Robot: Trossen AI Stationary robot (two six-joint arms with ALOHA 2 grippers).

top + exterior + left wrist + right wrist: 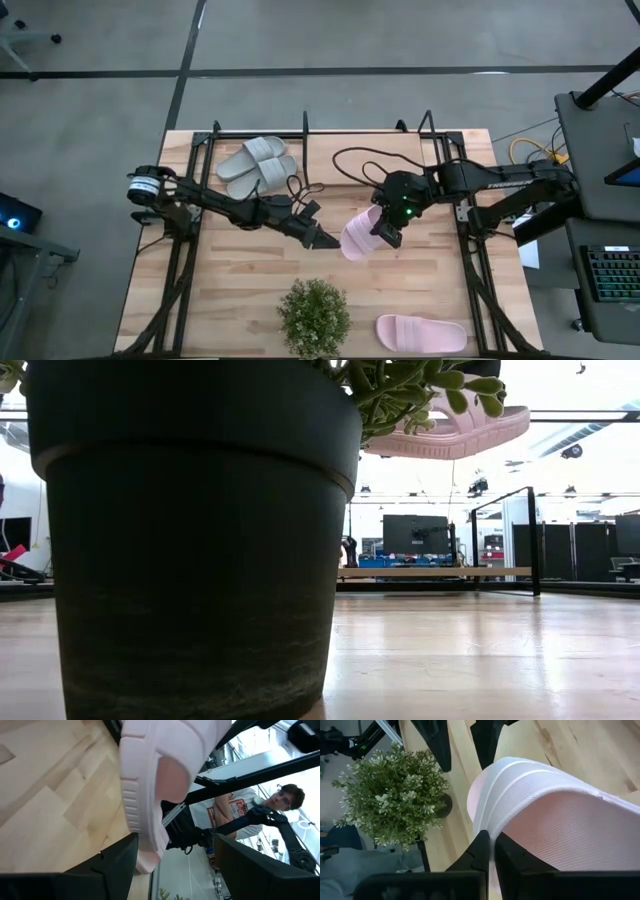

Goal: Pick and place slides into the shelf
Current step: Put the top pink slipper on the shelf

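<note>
One pale pink slide hangs in the air over the table's middle, and my right gripper is shut on it. In the low view this slide floats high above the tabletop. My left gripper is open just to its left; in the left wrist view the slide's end reaches between the spread fingers, and whether they touch I cannot tell. The other pink slide lies flat near the table's near right corner. The grey pair lies side by side on the table, near its far left corner. My right gripper pinches the pink slide's wide strap at its edge between the two fingers. The fingers come from the table's right side, slanting down. The slide is lifted clear of the table and hangs tilted below and to the left of the fingers.
A potted green plant stands at the table's near edge and fills the low view. A black cable loops over the shelf's middle. Black frame rails run along both table sides. A person stands beyond the table.
</note>
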